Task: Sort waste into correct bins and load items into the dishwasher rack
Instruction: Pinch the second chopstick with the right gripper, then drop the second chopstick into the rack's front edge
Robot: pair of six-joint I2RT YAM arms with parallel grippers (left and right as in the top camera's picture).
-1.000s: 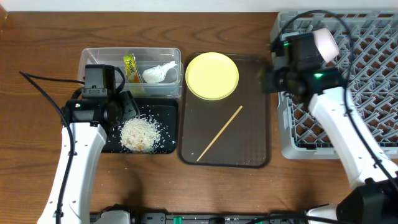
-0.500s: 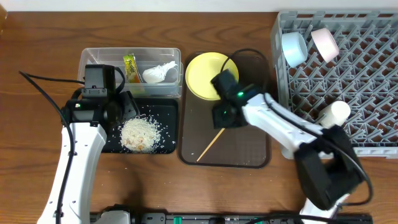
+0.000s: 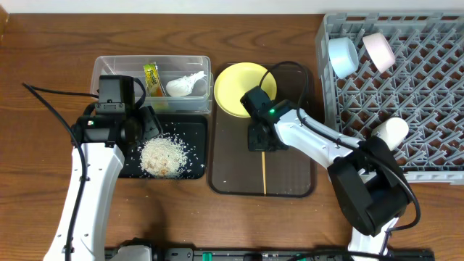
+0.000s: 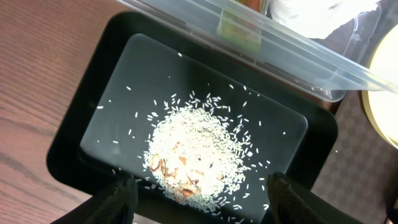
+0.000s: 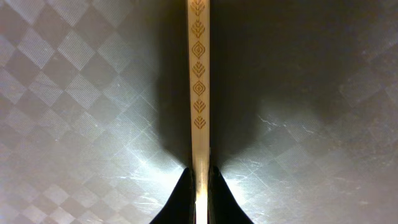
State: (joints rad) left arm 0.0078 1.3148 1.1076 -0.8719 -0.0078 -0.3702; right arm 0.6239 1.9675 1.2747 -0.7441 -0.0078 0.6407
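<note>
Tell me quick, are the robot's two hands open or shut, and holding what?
Left gripper: open, empty, over the rice pile in the black tray.
Right gripper: shut on a wooden chopstick.

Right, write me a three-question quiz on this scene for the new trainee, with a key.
1. Multiple choice: how many pieces of tableware sit in the dishwasher rack? A one; B three; C five.
2. True or false: the rice pile lies in the black tray.
3. Fill in: the right gripper is shut on a ____.

Key
1. B: the light blue bowl, the pale bowl and the white cup.
2. True.
3. chopstick.
</note>
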